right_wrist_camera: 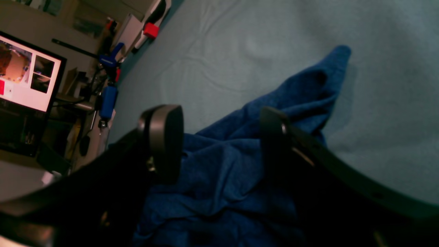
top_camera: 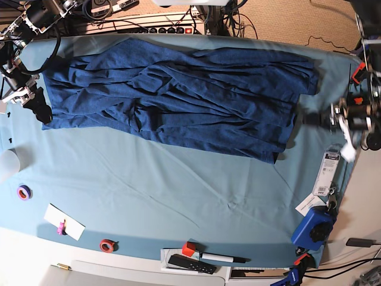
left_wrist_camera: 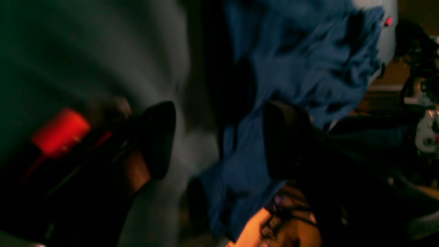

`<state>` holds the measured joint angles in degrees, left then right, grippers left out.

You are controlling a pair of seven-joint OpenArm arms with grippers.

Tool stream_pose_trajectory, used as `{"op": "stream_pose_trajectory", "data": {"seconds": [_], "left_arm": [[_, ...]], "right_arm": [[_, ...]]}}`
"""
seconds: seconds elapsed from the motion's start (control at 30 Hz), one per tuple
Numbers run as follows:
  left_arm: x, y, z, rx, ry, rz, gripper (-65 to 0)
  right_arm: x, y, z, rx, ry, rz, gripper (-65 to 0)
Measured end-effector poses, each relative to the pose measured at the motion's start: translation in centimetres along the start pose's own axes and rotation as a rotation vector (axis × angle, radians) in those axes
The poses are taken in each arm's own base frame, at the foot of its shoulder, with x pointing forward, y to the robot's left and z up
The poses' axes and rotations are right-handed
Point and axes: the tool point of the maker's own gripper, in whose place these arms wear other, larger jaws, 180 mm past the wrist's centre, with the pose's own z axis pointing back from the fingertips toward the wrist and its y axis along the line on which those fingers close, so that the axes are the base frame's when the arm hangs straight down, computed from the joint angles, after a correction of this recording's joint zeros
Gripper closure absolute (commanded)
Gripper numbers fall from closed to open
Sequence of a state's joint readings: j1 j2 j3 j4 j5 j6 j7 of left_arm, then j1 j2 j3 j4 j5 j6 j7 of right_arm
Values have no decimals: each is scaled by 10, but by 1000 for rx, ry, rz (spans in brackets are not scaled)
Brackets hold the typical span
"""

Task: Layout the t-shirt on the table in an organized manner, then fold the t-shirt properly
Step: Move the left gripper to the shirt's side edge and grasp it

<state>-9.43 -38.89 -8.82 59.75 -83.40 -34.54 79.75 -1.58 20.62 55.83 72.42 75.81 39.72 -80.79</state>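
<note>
So the big dark navy-blue heathered cotton t-shirt is lying stretched lengthwise across the far half of my desk, the one covered in smooth light teal cloth. It's spread out but still pretty wrinkled, with folds bunched through the middle and one end rumpled near the desk edge.

My right claw sits at one end of the shirt. From the right wrist view both black fingers are spread wide, hovering right over the bunched fabric, with a pointed corner of the shirt sticking out past them onto the bare teal cloth. Nothing's pinched between them.

My left claw is at the other end. That view is dark and blurry, but the two fingers are clearly spread apart, with a strip of blue fabric running between them. I can't tell if either finger is touching it.

Further out, along the near edge of the desk, there's a purple tape roll, a red tape roll, a white card, a black remote and a marker pen. A blue clamp sits at the corner.
</note>
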Motion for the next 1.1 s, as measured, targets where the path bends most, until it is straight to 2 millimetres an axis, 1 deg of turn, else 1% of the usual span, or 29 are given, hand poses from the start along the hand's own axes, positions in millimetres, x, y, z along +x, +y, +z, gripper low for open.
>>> {"op": "stream_pose_trajectory", "data": {"seconds": [0.07, 0.13, 0.37, 0.47, 0.97, 1.1], "left_arm": [[-9, -2, -4, -24, -3, 24, -411], [-11, -2, -7, -30, -8, 31, -411], [-8, -17, -31, -89, -51, 34, -411], [-7, -23, -40, -111, -60, 37, -410], [-11, -15, -44, -50, -19, 13, -410], [-9, -10, -44, -20, -28, 0, -410]], "right_arm": [[0, 0, 0, 2, -1, -1, -349], [0, 0, 0, 1, -1, 0, -349], [0, 0, 0, 2, -1, -2, -349], [-4, 1, -2, 7, -1, -11, -349], [-4, 1, -2, 6, 2, -10, -349], [-4, 1, -2, 6, 2, -10, -349]]}}
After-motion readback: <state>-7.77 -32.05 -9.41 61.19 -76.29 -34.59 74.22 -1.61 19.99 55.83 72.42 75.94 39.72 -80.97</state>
